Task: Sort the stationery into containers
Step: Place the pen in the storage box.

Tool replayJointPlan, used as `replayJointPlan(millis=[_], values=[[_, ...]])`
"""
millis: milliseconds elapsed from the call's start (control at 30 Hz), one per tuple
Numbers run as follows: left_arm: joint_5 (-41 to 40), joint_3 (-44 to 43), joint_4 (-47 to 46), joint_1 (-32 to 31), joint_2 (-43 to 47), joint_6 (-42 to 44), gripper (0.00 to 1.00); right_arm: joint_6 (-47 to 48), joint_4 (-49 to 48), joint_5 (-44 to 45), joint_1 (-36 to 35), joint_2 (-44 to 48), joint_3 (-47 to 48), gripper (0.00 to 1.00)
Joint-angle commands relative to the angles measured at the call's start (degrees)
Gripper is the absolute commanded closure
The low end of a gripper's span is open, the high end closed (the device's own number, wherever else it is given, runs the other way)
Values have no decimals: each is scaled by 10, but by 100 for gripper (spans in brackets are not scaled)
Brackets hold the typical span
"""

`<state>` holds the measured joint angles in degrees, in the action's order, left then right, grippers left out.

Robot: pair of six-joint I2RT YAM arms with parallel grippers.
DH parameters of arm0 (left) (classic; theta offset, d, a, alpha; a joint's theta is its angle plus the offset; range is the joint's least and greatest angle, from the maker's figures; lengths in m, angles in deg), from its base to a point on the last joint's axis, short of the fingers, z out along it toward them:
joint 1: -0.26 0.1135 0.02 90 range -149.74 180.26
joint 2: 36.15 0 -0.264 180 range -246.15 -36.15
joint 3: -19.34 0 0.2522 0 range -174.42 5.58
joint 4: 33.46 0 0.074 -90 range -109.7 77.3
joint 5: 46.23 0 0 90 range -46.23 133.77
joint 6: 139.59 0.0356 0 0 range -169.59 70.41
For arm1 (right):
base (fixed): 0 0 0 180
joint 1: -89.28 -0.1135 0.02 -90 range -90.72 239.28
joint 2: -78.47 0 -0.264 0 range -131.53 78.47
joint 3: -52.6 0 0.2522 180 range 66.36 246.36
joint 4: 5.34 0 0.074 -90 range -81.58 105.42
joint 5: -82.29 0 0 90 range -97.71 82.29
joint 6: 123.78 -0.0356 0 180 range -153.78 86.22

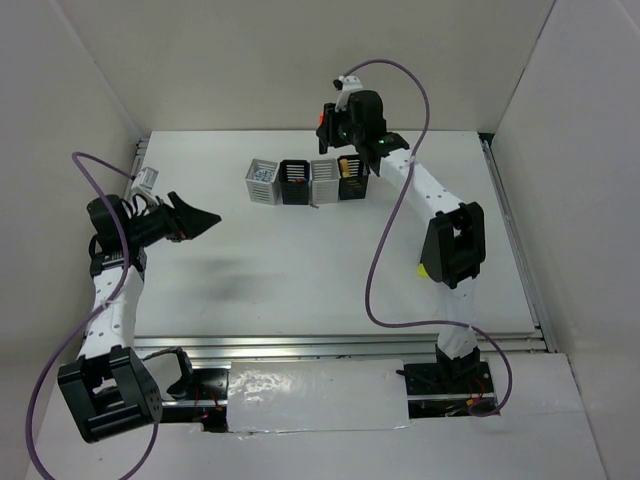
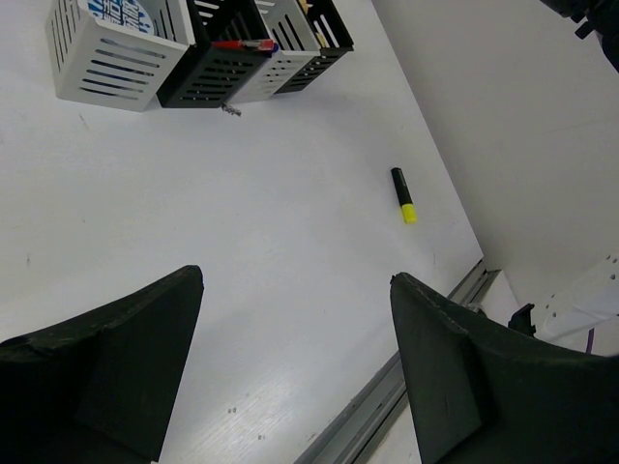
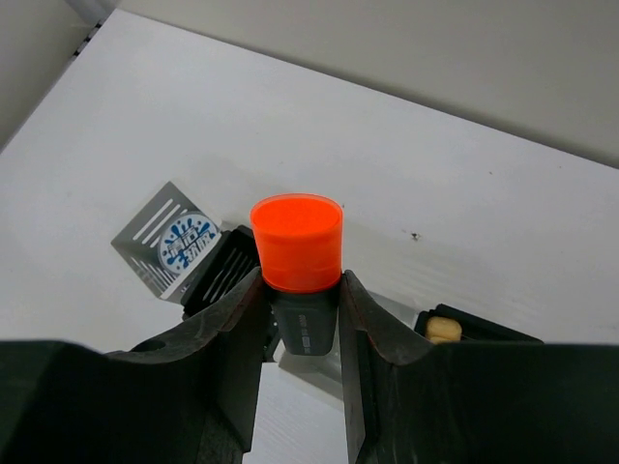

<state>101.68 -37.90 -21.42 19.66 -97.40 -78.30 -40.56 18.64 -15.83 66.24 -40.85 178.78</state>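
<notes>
- Found orange-black highlighter (image 3: pixel 296 242) upright, orange cap uppermost, dark barrel clamped between the two fingers of the right gripper (image 3: pixel 302 319)
- Placed it in the air over the row of four cups (image 1: pixel 308 181), clear of the rims and not in any cup; cannot tell which cup lies directly beneath
- Recorded the row at the far middle of the white table (image 1: pixel 300 280), cups joined side by side, light grey and black in turn
- Noted round blue-patterned disc (image 3: pixel 186 242) lying in the leftmost light grey cup
- Noted thin red pen (image 2: pixel 240 44) lying across the top of the black cup next to it, with a blue bit at its right end; cannot tell whether that bit belongs to the pen
- Noted peach marker (image 3: pixel 443 330), tip only, showing in the black cup at the right end
- Logged small item (image 2: pixel 230 109) on the table just beside the near face of the row; too small to identify
- Logged yellow-black highlighter (image 2: pixel 402 194) lying flat on the table, well apart from the row, on the right side, partly hidden under the right arm (image 1: pixel 452 240) in the top view
- Found left gripper (image 2: pixel 296 280) with fingers wide apart and nothing between them, above the left part of the table, well apart from the row
</notes>
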Motion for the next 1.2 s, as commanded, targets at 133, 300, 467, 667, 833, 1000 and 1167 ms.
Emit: replayJointPlan(millis=[133,300,467,667,833,1000,1167], values=[[3,-24,-15,-7,-13,16,9,13,-44,17,-10,-20,-4,94],[4,-28,-21,-7,-24,12,9,0,-39,15,-9,-30,-22,92],[3,-33,-20,-9,-29,14,9,5,-28,4,-15,-43,-19,81],[-5,-29,-17,-16,-28,16,9,2,-15,-1,-16,-41,-24,42],[-10,-39,-9,-19,-26,27,9,3,1,9,-19,-1,-38,30],[-21,-49,15,-34,-5,68,10,-5,70,-23,11,149,-90,35],[-69,-70,73,-95,10,139,11,0,208,11,68,289,-223,39]])
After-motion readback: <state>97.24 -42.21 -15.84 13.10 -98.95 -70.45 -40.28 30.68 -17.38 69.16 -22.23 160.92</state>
